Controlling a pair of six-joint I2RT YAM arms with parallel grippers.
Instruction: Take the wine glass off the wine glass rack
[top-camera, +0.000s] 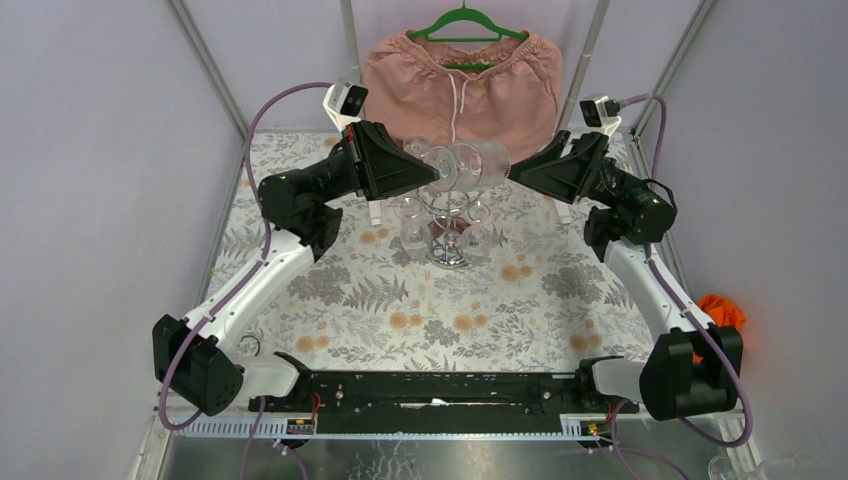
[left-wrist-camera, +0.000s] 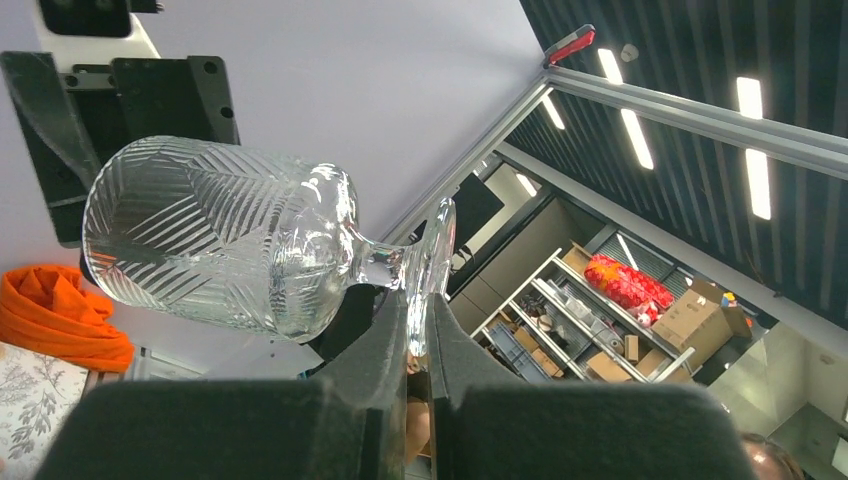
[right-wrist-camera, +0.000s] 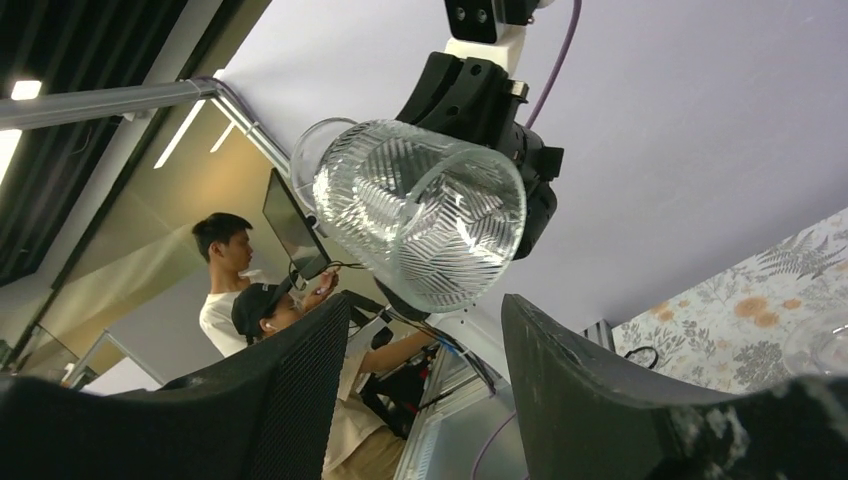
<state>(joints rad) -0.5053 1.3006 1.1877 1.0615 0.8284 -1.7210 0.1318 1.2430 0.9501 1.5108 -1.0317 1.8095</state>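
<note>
The left gripper is pressed tight on the flat foot of the wine glass. It holds the glass on its side, up in the air above the wine glass rack. The glass looks free of the rack, so the big part seems done. The right gripper is spread wide near the cup end, not touching it. What is left, I think, is handing the glass over to the right gripper. Other glasses hang on the rack.
</note>
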